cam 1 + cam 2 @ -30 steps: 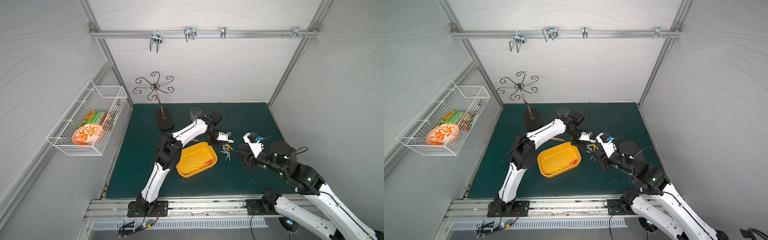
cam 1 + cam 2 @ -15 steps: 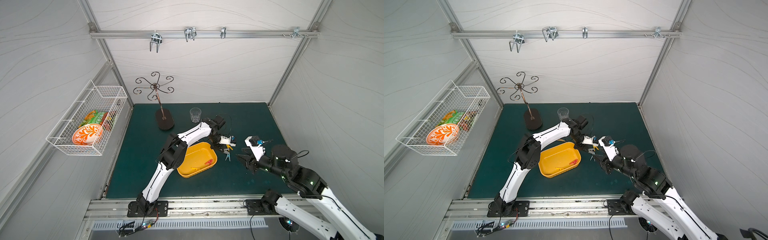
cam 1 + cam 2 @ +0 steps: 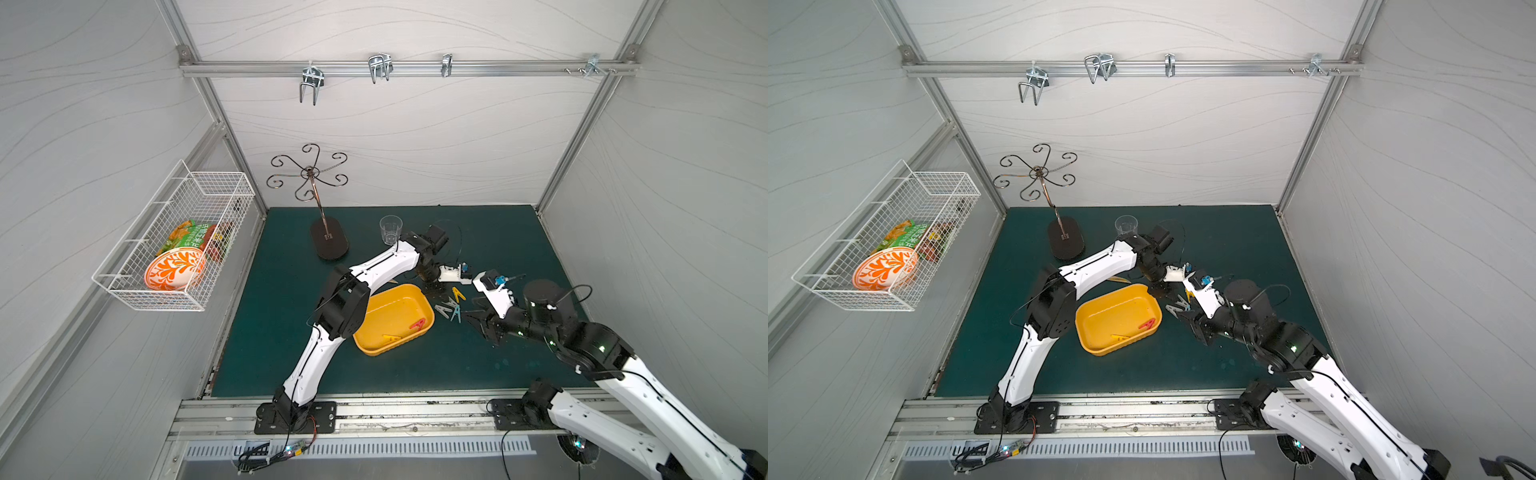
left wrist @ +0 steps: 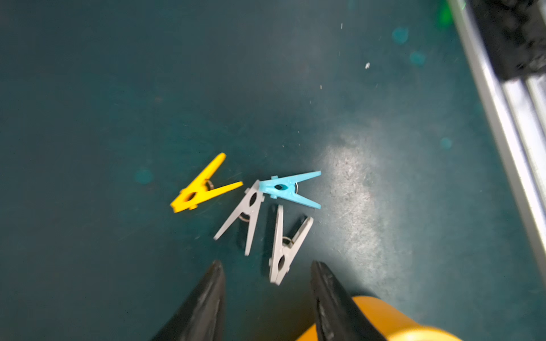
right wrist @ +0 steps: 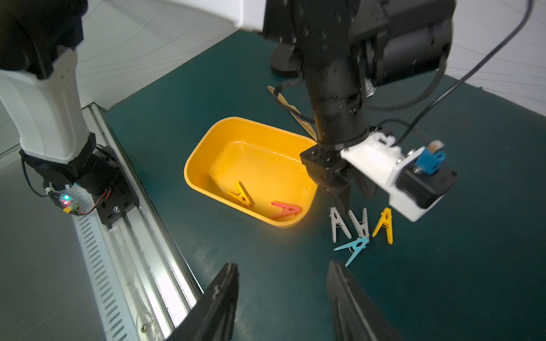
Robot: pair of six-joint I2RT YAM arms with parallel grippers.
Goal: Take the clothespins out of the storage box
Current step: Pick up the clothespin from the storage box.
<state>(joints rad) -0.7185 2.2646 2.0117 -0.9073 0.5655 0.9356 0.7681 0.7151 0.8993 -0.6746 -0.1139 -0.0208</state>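
Left gripper (image 4: 266, 264) has spread its fingers since a second ago, and a grey clothespin (image 4: 285, 248) lies on the green mat (image 4: 118, 88) between their tips, next to a second grey clothespin (image 4: 246, 215), a light blue clothespin (image 4: 288, 189) and a yellow clothespin (image 4: 204, 189). Right gripper (image 5: 282, 265) hangs with fingers apart and empty; the red clothespin (image 5: 286, 209) and a second yellow clothespin (image 5: 242, 195) lie inside the storage box (image 5: 251, 159)

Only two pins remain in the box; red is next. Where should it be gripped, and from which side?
Pinch the red pin across its middle, coming straight down: it lies flat beside the box wall, legs pointing inward, so a sideways approach would likely hit the rim.
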